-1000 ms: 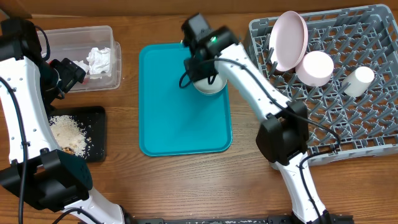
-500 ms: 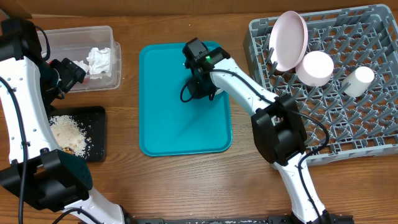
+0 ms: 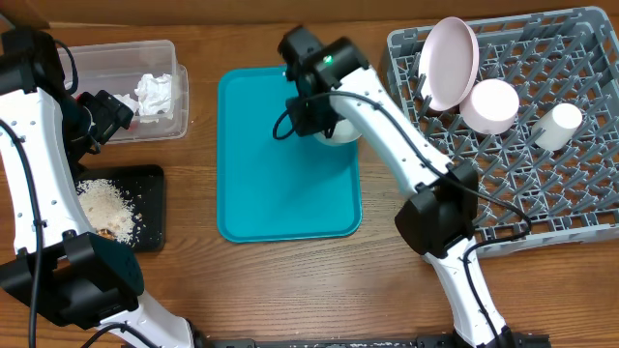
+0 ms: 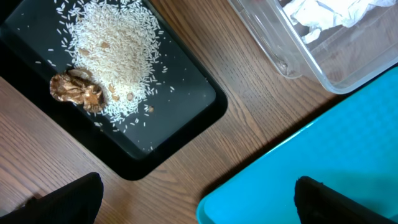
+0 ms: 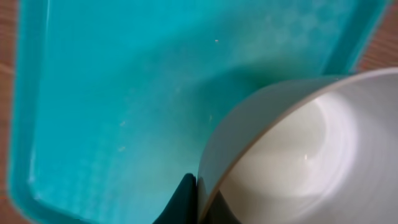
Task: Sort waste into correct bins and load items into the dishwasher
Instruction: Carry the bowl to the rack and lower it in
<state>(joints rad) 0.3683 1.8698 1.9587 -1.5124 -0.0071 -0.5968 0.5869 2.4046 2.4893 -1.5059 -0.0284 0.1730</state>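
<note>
My right gripper [image 5: 198,199] is shut on the rim of the light grey bowl [image 5: 292,155] and holds it tilted over the far right part of the teal tray [image 3: 280,193]. In the overhead view the bowl [image 3: 340,130] shows just under the gripper [image 3: 309,108]. My left gripper [image 4: 196,202] is open and empty, between the black tray [image 4: 180,118] and the teal tray [image 4: 323,149]. The black tray holds rice crumbs [image 4: 115,62] and a brown food piece [image 4: 78,91]. The clear tub [image 3: 87,63] holds the white napkin [image 3: 155,94]. Something red is partly in view there too.
The grey dish rack [image 3: 551,193] stands at the right. In it are the pinkish plate [image 3: 448,63], the smaller white plate [image 3: 491,104] and the white cup [image 3: 558,126]. The teal tray's surface shows only a few tiny specks.
My right gripper dropped onto the bowl, then rose with the bowl's rim in its jaws, moving it slightly right. The left arm has not moved.
</note>
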